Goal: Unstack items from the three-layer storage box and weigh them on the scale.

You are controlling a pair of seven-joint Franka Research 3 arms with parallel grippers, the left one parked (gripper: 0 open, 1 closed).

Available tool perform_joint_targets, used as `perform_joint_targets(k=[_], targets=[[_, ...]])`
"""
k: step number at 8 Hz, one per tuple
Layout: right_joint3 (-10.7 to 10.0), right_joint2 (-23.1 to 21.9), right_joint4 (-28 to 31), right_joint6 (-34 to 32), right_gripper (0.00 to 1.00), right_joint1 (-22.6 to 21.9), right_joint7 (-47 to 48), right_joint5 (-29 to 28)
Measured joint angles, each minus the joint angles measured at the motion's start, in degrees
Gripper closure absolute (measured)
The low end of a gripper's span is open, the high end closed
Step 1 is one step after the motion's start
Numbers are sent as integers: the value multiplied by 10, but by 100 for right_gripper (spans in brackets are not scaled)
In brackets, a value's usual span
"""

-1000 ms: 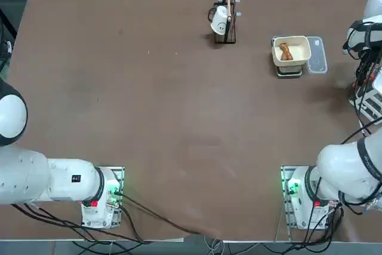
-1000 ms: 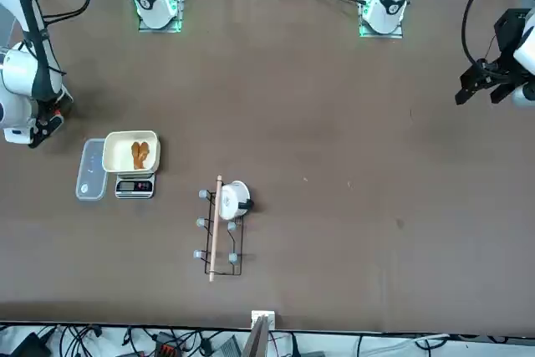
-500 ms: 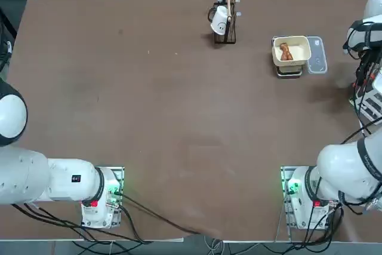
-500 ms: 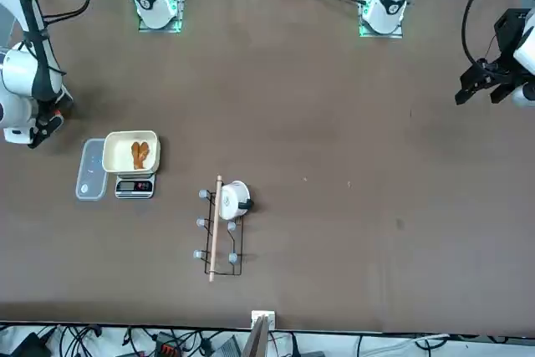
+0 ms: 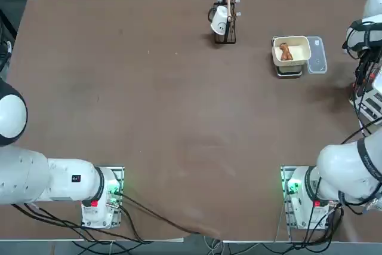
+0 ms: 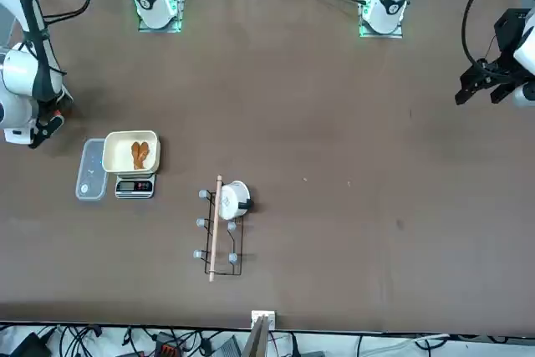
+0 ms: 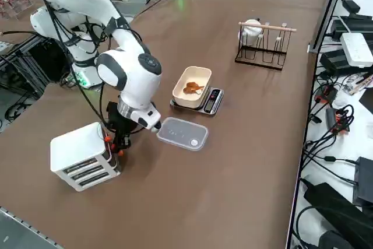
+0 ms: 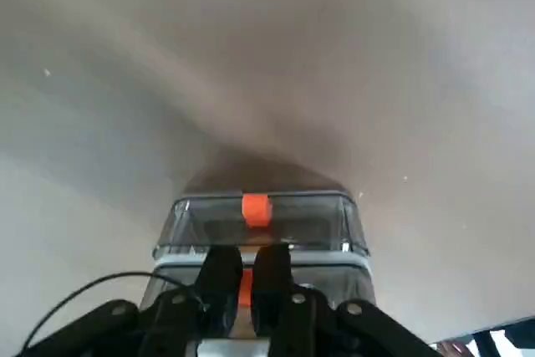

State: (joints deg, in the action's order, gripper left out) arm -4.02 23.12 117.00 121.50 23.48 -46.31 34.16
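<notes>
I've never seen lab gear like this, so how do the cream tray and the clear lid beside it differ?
The cream tray is opaque; the clear lid is see-through. The tray sits raised on the scale; the lid lies on the table. Both have rounded corners.

Items: brown, together in cream tray
Box: white, tiered, slatted, upright on table
Scale: dark-based, under cream tray, beside clear lid

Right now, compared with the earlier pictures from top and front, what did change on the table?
Nothing visibly changed: tray, scale and rack stayed as they were. The right gripper is at the storage box, closed on an orange tab.
</notes>
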Motion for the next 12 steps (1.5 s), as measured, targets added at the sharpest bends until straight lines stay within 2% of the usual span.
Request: perform_joint_targets(k=[7,12], targets=[[6,1,-16,3,88,-81,45,-18],[6,10,-30,3,88,-90,48,-34]])
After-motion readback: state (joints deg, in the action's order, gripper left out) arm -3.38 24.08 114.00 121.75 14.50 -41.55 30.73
